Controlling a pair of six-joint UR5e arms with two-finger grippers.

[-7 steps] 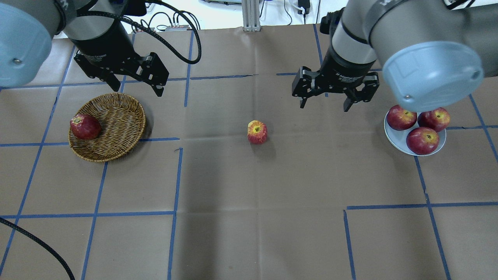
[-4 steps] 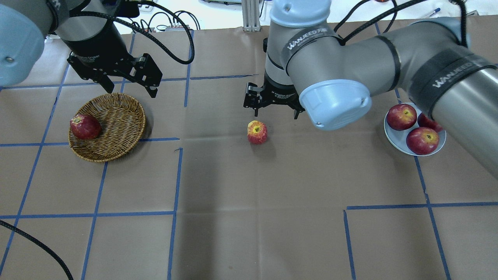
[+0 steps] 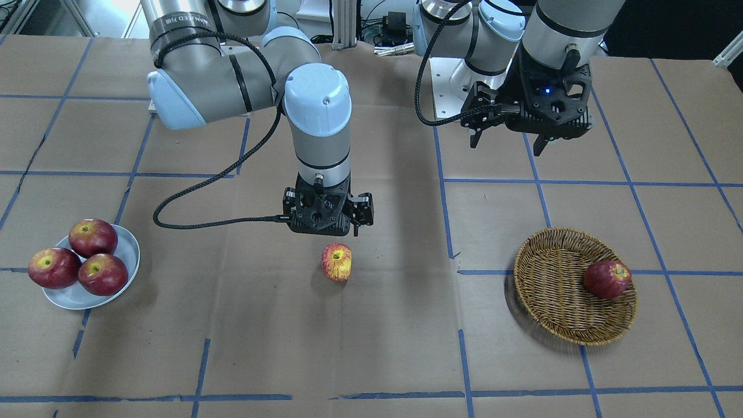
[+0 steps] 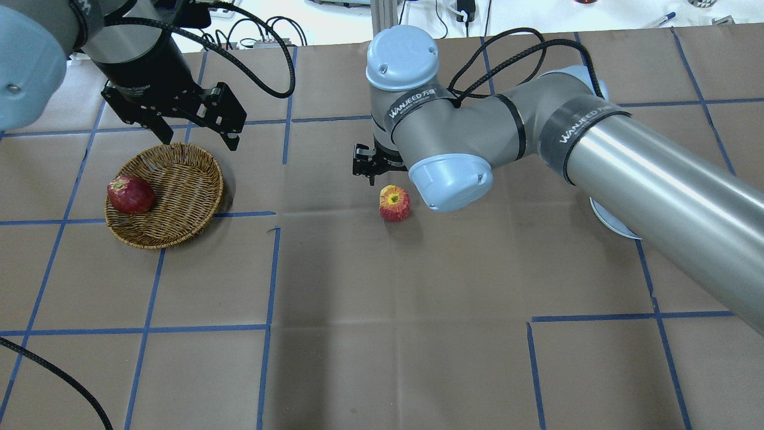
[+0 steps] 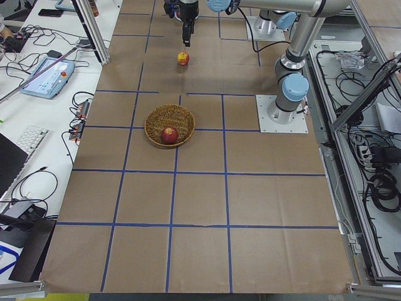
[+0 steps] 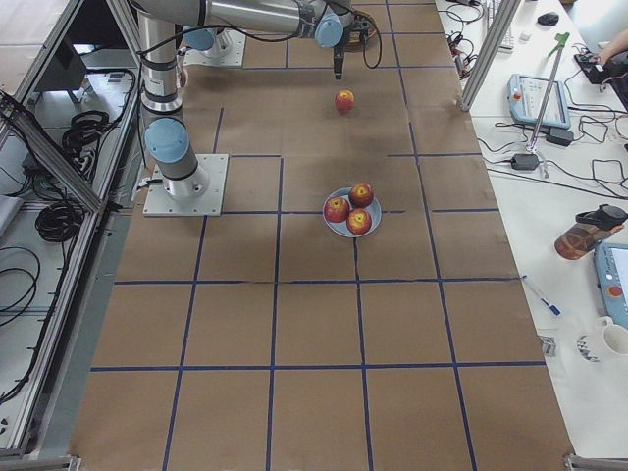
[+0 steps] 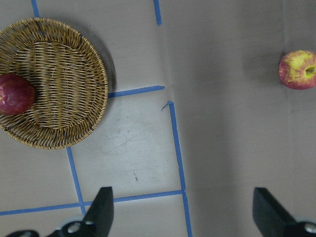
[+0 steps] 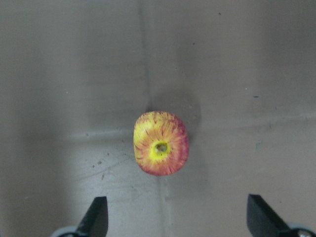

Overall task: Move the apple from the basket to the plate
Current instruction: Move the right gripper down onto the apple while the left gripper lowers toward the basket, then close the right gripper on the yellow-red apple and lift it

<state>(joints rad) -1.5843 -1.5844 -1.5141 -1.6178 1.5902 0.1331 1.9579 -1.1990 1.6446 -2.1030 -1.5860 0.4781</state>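
The apple (image 4: 394, 203), light red with yellow streaks, stands on the brown paper at mid-table, outside the basket; it also shows in the front view (image 3: 337, 262) and the right wrist view (image 8: 161, 143). My right gripper (image 3: 323, 229) is open and hangs just behind and above it, touching nothing. The wicker basket (image 4: 179, 179) is at the left. My left gripper (image 4: 197, 138) is open and empty, above the table just beyond the basket's far rim. The pale plate (image 3: 126, 255) is at the right, mostly hidden by my right arm in the overhead view.
A dark red apple (image 4: 130, 194) lies in the basket at its left side. Three dark red apples (image 3: 81, 255) fill the plate. My right arm stretches across the right half of the table. Blue tape lines grid the paper.
My right arm has swung left from beside the plate to over the apple at mid-table, gripper still open. My left gripper has shifted slightly left.
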